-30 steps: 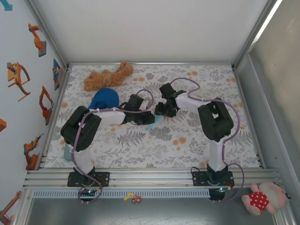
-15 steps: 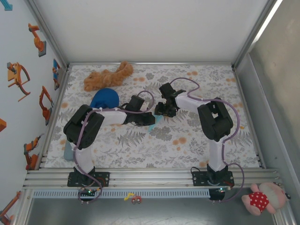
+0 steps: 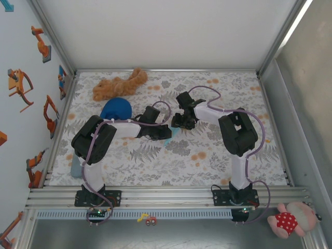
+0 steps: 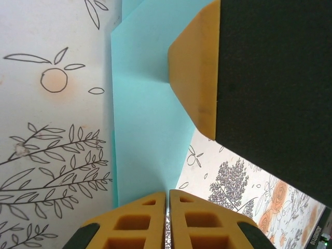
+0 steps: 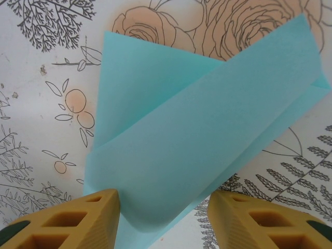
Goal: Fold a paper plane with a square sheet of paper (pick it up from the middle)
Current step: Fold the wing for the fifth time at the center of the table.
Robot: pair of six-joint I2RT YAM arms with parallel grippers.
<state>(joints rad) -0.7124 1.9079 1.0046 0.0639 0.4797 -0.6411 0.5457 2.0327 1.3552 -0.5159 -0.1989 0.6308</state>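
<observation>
The square sheet of paper (image 5: 197,129) is light cyan-blue and lies on the floral table cover, bent over on itself with one flap curling up. In the top view only a sliver of the paper (image 3: 167,138) shows between the two grippers at mid-table. My left gripper (image 4: 167,194) is almost shut at a narrow edge of the sheet (image 4: 145,114), its orange pads nearly touching. My right gripper (image 5: 163,223) stands open, one finger on each side of the curled flap. One of its orange fingers (image 4: 194,78) rests on the sheet in the left wrist view. A paper plane is out of view.
A brown plush toy (image 3: 119,84) lies at the back left, and a dark blue dome (image 3: 115,108) sits just behind the left arm. Metal frame rails bound the table on all sides. A red and white plush (image 3: 290,220) lies outside at the near right.
My left gripper has slid slightly right toward the right gripper, not holding the sheet. The right gripper stays in place.
</observation>
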